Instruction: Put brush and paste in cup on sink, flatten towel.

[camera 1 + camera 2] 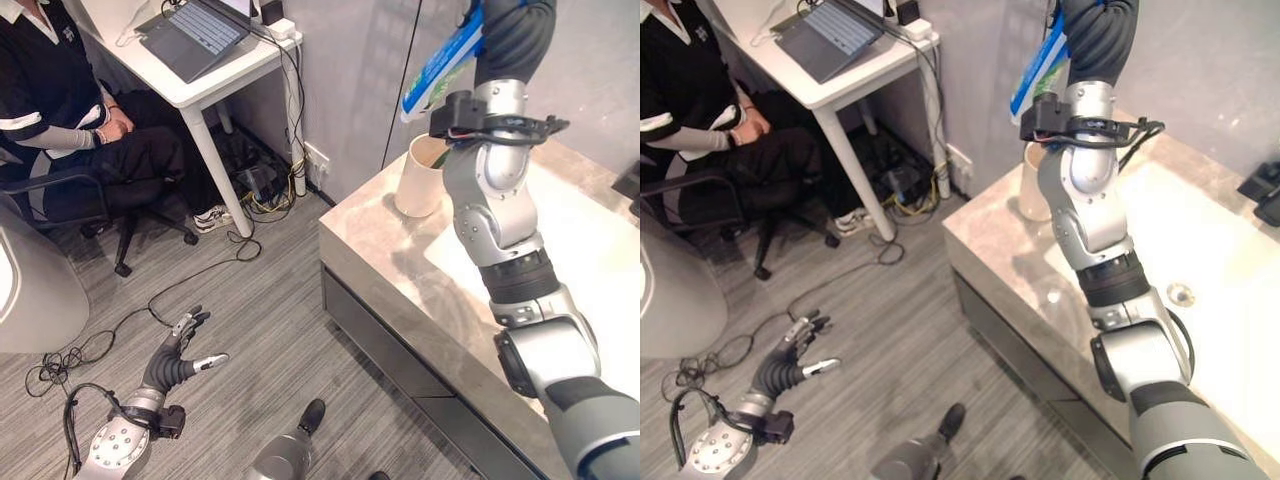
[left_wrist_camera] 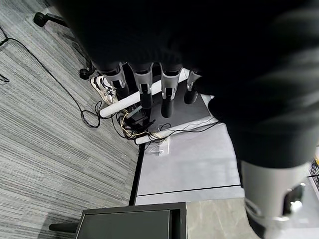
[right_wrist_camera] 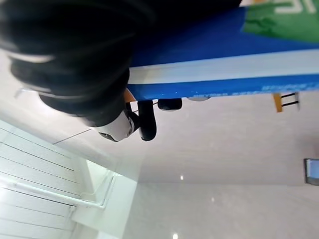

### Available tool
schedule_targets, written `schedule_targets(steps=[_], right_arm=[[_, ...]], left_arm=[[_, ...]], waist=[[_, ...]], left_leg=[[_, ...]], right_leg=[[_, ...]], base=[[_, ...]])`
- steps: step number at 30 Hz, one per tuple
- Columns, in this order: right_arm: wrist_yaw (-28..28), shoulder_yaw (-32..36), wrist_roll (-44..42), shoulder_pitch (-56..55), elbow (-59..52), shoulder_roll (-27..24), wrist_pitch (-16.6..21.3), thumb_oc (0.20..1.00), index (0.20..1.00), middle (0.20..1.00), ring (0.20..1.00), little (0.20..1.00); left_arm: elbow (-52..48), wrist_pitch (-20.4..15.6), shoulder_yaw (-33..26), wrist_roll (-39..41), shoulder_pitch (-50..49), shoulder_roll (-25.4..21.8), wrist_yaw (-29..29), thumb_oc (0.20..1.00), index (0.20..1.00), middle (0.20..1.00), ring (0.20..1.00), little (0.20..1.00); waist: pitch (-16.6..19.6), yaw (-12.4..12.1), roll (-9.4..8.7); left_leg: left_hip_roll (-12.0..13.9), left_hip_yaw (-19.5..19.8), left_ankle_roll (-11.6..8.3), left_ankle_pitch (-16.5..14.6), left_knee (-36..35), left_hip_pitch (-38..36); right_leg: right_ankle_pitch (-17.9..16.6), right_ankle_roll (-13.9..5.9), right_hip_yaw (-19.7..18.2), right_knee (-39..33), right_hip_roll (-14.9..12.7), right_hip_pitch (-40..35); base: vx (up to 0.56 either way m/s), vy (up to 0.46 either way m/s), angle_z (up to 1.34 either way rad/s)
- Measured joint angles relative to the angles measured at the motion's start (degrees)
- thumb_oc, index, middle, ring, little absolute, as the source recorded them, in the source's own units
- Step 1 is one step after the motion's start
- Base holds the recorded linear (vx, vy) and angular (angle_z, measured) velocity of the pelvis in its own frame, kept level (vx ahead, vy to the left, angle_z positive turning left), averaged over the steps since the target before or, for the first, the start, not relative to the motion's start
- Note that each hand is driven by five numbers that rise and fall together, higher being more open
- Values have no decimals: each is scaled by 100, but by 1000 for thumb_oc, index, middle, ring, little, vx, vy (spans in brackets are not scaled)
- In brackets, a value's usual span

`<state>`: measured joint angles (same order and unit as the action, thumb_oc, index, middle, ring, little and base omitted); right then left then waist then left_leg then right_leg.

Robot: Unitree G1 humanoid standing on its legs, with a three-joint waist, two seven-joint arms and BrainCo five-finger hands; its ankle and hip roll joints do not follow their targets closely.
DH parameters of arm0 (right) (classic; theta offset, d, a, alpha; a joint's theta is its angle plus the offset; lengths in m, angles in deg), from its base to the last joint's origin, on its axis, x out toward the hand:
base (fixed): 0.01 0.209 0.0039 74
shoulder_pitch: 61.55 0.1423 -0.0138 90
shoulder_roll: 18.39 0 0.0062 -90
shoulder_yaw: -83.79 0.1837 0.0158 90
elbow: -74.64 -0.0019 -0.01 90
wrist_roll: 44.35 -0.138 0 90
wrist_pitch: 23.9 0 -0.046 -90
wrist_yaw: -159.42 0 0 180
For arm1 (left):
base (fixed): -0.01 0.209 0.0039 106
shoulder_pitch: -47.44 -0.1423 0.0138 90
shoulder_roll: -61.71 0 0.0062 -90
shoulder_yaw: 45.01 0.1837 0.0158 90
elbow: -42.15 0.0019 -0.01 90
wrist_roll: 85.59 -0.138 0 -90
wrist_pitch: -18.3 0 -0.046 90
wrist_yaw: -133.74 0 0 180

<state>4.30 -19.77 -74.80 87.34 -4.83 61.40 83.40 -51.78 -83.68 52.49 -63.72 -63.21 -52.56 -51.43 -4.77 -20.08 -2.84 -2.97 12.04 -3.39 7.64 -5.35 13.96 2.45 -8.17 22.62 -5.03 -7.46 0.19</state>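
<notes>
My right hand (image 1: 512, 35) is raised high above the counter and is shut on a blue and white toothpaste tube (image 1: 441, 65). The tube slants down toward the cream cup (image 1: 418, 180), its lower end just above the rim. In the right wrist view the tube (image 3: 224, 55) runs across the palm with a dark fingertip (image 3: 147, 127) curled under it. The cup stands on the marble counter (image 1: 370, 250) beside the white sink basin (image 1: 1205, 235). Something dark green shows at the cup's mouth; I cannot tell what it is. My left hand (image 1: 176, 358) hangs low over the floor, open and holding nothing.
A person sits on an office chair (image 1: 120, 200) at the upper left beside a white desk (image 1: 215, 75) with a laptop (image 1: 195, 35). Cables (image 1: 260, 190) lie on the grey floor under the desk. A dark object (image 1: 1265, 190) sits at the sink's far right edge.
</notes>
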Motion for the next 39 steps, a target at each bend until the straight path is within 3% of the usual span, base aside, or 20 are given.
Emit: schedule_targets(steps=[13,21,39], right_arm=[[21,-8,324,3,185,-102,-130,200,200,200,200,200],[61,-101,440,4,218,-105,-205,200,200,200,200,200],[-1,-175,657,4,414,-109,-246,200,200,200,200,200]], left_arm=[[0,0,2,-108,38,6,-12,1000,1000,1000,1000,1000],[6,0,-62,-222,37,14,-25,1000,1000,1000,1000,1000],[5,0,-203,-227,26,24,-57,1000,1000,1000,1000,1000]], waist=[[-58,80,75],[-102,195,25],[-133,199,5]], left_leg=[[-2,-167,-1,-1,0,10],[26,-219,-3,-2,0,10],[34,-202,-1,-1,0,95]], right_leg=[[-17,-18,-169,0,-40,84],[-24,-8,-224,0,-27,110],[-45,-6,-213,0,-13,189]], base=[[0,-3,-6],[2,-8,-2],[1,0,0]])
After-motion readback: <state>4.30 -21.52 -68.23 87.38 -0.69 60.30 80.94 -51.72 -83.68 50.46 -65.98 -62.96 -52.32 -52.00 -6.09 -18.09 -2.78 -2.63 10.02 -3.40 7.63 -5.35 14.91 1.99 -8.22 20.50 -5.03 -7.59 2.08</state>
